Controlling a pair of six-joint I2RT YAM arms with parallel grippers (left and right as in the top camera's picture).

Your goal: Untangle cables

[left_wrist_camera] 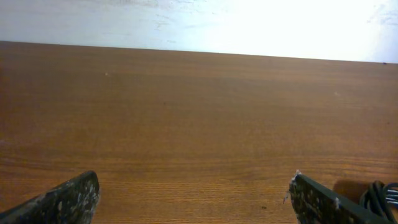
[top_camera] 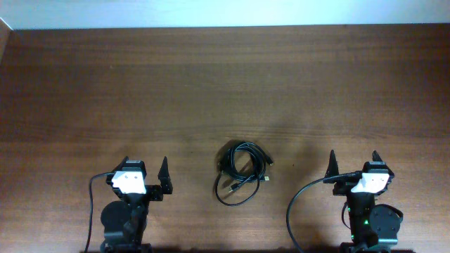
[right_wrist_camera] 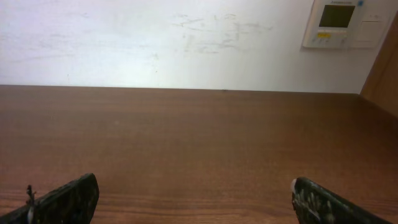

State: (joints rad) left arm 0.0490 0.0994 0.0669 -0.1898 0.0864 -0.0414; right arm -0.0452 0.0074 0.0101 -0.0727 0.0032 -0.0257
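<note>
Here we see the cables (top_camera: 242,172) bunched in one loose coil on the table (top_camera: 211,77), between our two arms and touching neither. The left gripper (top_camera: 145,169) and right gripper (top_camera: 354,161) both stand spread wide, holding nothing.

Black left arm (top_camera: 124,218) and right arm (top_camera: 373,223), alike
Behind each pincer — left pincer (top_camera: 145,167), right pincer (top_camera: 354,160) — a white plate (top_camera: 129,181); a thick black wire (top_camera: 91,207) loops rearward; fingers (left_wrist_camera: 68,200) dark, scuffed.
</note>
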